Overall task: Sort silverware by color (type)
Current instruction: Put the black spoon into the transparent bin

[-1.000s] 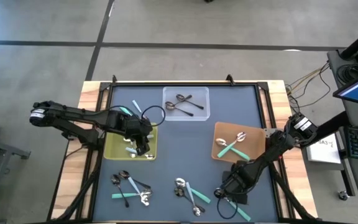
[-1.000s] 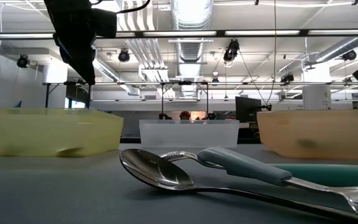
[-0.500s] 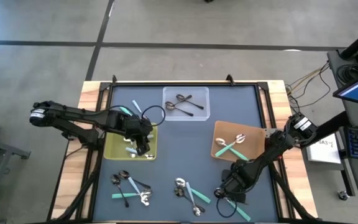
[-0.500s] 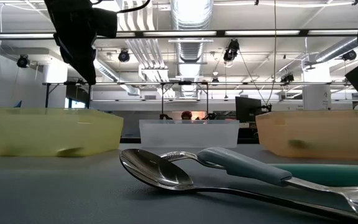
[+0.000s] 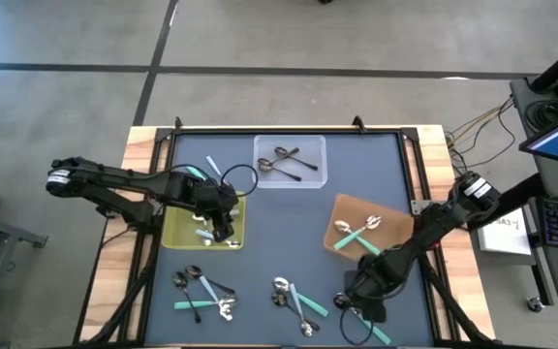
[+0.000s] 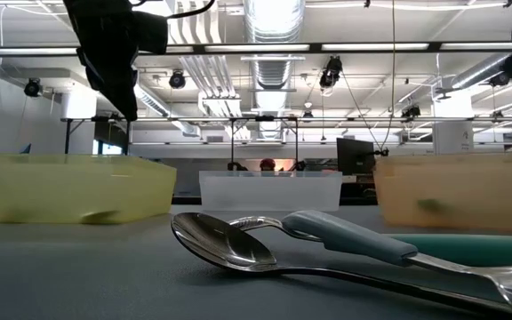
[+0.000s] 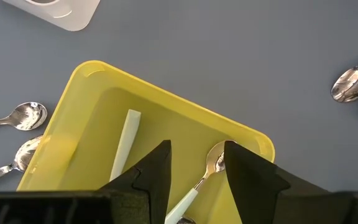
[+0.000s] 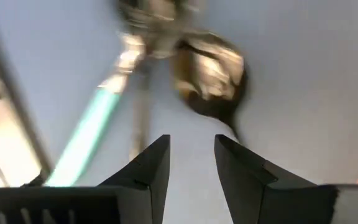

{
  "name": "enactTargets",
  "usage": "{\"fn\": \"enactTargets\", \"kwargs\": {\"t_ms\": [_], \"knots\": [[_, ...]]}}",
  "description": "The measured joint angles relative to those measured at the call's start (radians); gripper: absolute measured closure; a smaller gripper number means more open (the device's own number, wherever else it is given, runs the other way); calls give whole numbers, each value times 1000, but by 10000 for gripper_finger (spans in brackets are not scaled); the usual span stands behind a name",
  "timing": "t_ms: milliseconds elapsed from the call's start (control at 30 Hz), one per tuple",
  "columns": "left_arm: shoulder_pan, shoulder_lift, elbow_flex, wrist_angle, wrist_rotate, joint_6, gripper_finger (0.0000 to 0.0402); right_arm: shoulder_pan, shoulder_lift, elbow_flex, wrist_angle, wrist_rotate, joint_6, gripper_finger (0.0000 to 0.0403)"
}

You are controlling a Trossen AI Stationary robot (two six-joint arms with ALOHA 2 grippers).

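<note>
My left gripper (image 5: 219,231) hangs open over the yellow tray (image 5: 177,233), which holds a pale-handled spoon (image 7: 207,171) and a pale stick-like piece (image 7: 124,143). My right gripper (image 5: 349,301) is open above the mat near the front right. Under it lie blurred silverware: a teal handle (image 8: 82,137) and a dark spoon (image 8: 213,74). More silverware lies loose at the front left (image 5: 201,291), the front middle (image 5: 296,301) and beside the yellow tray (image 5: 206,170). Dark pieces lie in the clear tray (image 5: 290,161), teal-handled ones in the orange-brown tray (image 5: 352,208).
A spoon (image 6: 225,240) and a pale-blue handle (image 6: 345,236) lie close to the low camera. Raised rails frame the dark mat (image 5: 289,223). A laptop and cables sit off the table's right side.
The orange-brown tray has turned a little on the mat, and its near side has shifted toward the table's near edge. My right gripper has tipped and rolled slightly above the front-right silverware.
</note>
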Motion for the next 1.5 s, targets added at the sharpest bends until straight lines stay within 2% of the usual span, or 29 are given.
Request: {"fn": "enactTargets", "kwargs": {"t_ms": [133,433,600,767,1167,1500], "knots": [[0,0,0,0,0,-11,272,12,-13,1,16,15,-101,285],[0,0,0,0,0,-27,272,19,-16,2,5,26,-149,306],[0,0,0,0,0,-27,272,21,-19,70,7,-5,-136,322],[0,0,0,0,-20,-27,272,31,-21,122,21,43,-195,328],[0,0,-7,1,-27,-19,272,37,25,3,-6,66,-195,312],[0,0,-9,3,-27,-22,272,37,26,-42,-36,78,-179,307]]}}
